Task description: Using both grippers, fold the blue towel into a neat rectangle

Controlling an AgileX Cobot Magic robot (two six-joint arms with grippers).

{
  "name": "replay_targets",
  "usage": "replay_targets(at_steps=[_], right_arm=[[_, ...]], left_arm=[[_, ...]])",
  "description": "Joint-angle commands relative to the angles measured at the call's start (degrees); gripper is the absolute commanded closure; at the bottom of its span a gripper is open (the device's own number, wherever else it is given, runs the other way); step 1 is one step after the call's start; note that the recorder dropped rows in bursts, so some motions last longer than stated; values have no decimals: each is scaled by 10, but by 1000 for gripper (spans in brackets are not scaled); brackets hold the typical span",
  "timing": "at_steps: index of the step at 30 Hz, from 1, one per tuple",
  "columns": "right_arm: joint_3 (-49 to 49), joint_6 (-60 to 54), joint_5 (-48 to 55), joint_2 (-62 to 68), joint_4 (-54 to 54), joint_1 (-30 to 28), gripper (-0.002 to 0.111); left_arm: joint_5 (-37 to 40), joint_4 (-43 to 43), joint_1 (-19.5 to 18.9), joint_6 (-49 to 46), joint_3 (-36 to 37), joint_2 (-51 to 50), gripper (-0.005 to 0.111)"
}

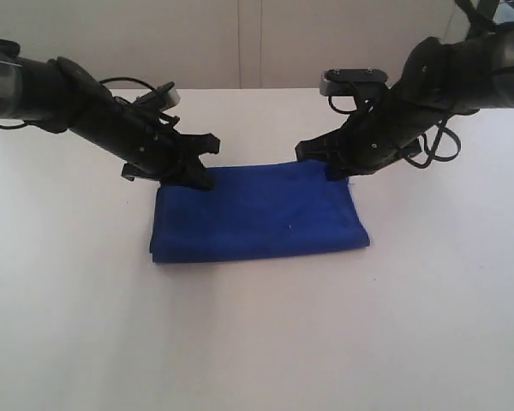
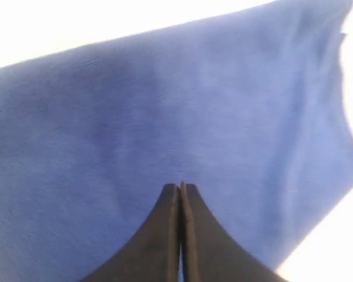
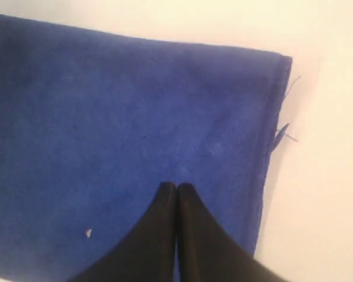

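Note:
The blue towel [image 1: 257, 214] lies flat on the white table [image 1: 257, 342] as a folded rectangle, its folded edge towards the front. My left gripper [image 1: 202, 180] moves above the towel's far left corner, jaws pressed together. My right gripper [image 1: 334, 171] moves above the far right corner, also shut. In the left wrist view the left gripper [image 2: 181, 187] points over the blue towel [image 2: 165, 106] with no cloth visibly pinched. In the right wrist view the right gripper [image 3: 176, 185] is above the blue towel [image 3: 135, 106], near a side edge with a loose thread [image 3: 282, 132].
Bare white table surrounds the towel on all sides. A pale wall [image 1: 257, 43] stands behind the table's far edge. Both dark arms slope down from the upper left and upper right, with cables looping beside the right arm [image 1: 437, 145].

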State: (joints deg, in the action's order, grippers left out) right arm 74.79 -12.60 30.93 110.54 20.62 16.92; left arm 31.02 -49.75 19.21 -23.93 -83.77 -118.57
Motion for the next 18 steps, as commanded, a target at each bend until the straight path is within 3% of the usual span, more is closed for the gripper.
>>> replay_targets(at_steps=[1,5,9,13,18], right_arm=[[-1,-3,66,-33,-3,-21,108],[-2,-3,124,-57,-3,-55,108],[-21,-5,159,-103,-3,-89,108],[-76,-7,158,-163,-16,-110,108],[-159,-7,116,-236,-16,-118,108]], left_arm=[[70,-10,-22,52,-3,36,107],[122,7,-56,51,-3,65,107],[152,76,-81,45,-3,109,107],[170,162,-92,50,5,156,107],[164,179,-92,45,48,218,107]])
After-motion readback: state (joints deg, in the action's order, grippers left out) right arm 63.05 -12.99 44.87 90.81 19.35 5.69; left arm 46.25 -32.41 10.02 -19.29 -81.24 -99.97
